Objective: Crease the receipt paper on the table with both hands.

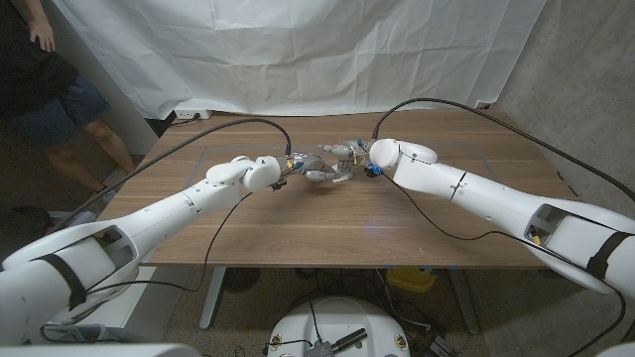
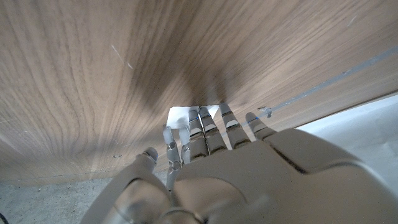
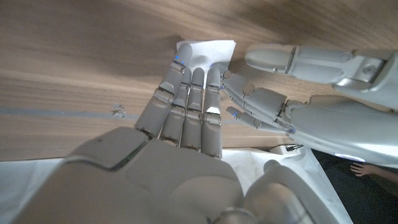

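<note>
The receipt paper (image 3: pixel 208 50) is a small white slip on the wooden table (image 1: pixel 327 223), mostly covered by both hands. My right hand (image 3: pixel 186 99) stretches its fingers, held close together, over the paper, with the fingertips (image 3: pixel 180 62) on it. My left hand (image 3: pixel 267 106) comes in from the other side, thumb spread well away from the fingers. In the left wrist view my left hand's fingertips (image 2: pixel 205 121) rest on the edge of the receipt paper (image 2: pixel 180 116). In the head view my left hand (image 1: pixel 310 171) and right hand (image 1: pixel 347 159) meet at the table's far middle, hiding the paper.
A person (image 1: pixel 45 89) stands at the table's far left corner. Black cables (image 1: pixel 228 124) arc over the table from both arms. A power strip (image 1: pixel 191 114) lies at the table's far left corner by the white curtain (image 1: pixel 298 50). A faint tape line (image 2: pixel 323 84) marks the wood.
</note>
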